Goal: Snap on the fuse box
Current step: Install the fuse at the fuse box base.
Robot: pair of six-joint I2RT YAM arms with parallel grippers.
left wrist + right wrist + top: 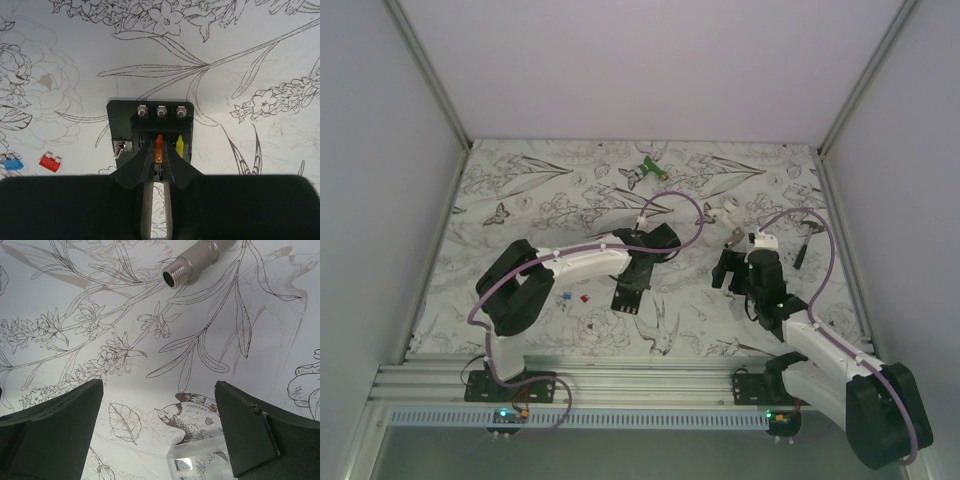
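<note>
The fuse box (120, 117) is a flat black block with three screws, a small toggle switch and a seated yellow fuse (179, 145). It lies on the patterned table, in the top view (625, 299) at centre. My left gripper (159, 150) is shut on an orange fuse (159, 140) that stands in the box's slot row beside the yellow one. In the top view the left gripper (640, 272) is right over the box. My right gripper (159, 385) is open and empty, hovering over the table to the right (732, 272).
A clear plastic cover (200, 462) lies below the right gripper's jaws. A threaded metal fitting (192, 260) lies beyond it. Loose red (50, 162) and blue (11, 163) fuses lie left of the box. A green-and-white object (648, 170) sits at the back.
</note>
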